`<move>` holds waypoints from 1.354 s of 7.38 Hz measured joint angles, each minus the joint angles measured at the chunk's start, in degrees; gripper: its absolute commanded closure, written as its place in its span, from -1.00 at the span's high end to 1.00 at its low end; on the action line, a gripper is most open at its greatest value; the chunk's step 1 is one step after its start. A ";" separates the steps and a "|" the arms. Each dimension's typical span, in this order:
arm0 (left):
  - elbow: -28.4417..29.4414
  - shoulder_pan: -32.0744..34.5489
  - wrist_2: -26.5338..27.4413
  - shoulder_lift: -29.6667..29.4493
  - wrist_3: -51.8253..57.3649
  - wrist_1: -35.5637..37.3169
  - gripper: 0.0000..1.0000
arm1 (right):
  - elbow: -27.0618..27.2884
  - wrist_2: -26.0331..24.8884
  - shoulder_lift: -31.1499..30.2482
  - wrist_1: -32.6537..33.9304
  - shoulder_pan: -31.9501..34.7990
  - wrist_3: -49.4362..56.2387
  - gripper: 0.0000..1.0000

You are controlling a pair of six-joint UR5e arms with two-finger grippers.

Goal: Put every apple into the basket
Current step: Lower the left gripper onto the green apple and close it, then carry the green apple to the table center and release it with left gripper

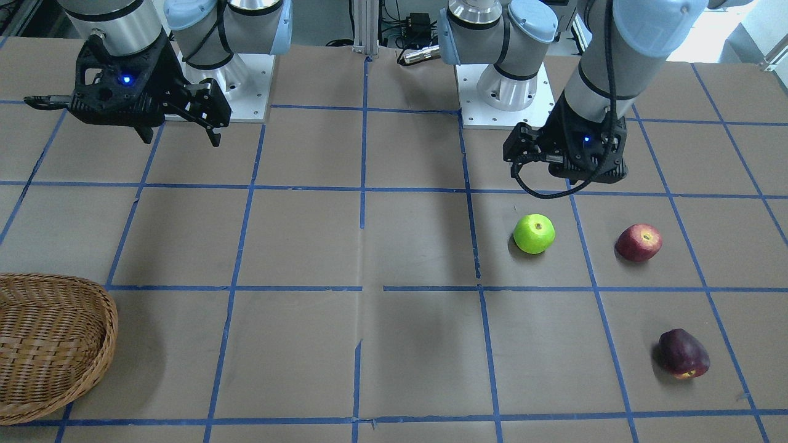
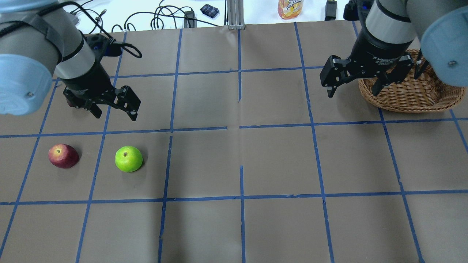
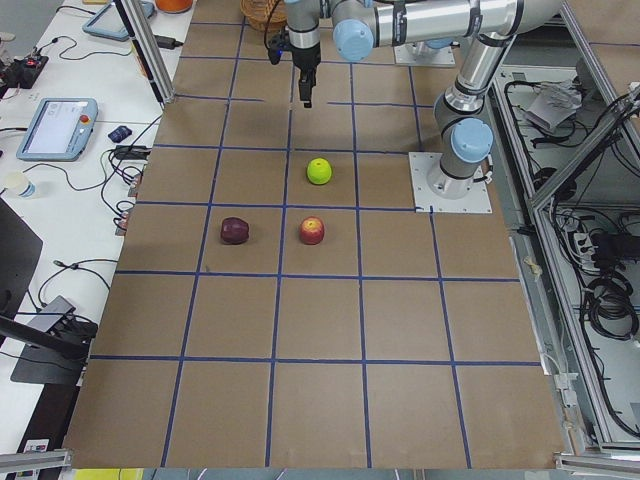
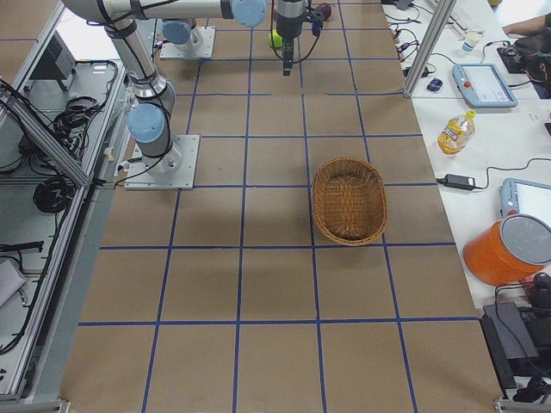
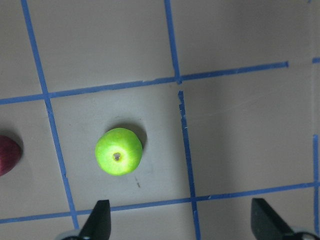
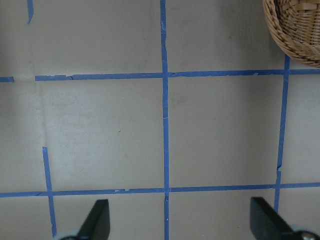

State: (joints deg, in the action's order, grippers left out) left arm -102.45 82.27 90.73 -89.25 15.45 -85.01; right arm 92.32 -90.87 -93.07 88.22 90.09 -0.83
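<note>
Overhead exterior showed left gripper (image 2: 115, 111) and right gripper (image 2: 353, 90) spread wide, empty; green apple (image 2: 128, 159), red apple (image 2: 63, 156) and maroon apple (image 1: 683, 352) lay outside basket (image 4: 320, 203).

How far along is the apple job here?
Nothing is done yet: the basket is empty, and the green apple, red apple and maroon apple all lie on the table. Nothing is in hand; the left gripper hovers open near the green apple, the right gripper open beside the basket. All three apples remain.
</note>
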 measured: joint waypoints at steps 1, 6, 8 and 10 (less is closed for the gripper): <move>-4.72 -2.20 0.03 0.06 3.66 3.44 1.00 | 0.03 0.00 0.00 -0.02 0.00 0.10 1.00; -17.80 -4.45 3.90 -7.76 9.45 26.08 1.00 | 0.14 -0.39 0.00 -0.06 0.00 0.30 1.00; -18.14 -4.75 4.91 -10.20 9.34 27.13 1.00 | 0.23 -0.40 0.05 -0.10 0.00 0.31 1.00; -18.67 -4.82 4.97 -12.42 9.30 27.40 0.94 | 0.47 -0.37 0.08 -0.11 0.00 0.35 1.00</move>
State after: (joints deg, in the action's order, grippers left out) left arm -121.11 77.45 95.71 -101.68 24.75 -57.61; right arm 92.79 -91.24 -92.99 88.11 90.09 -0.49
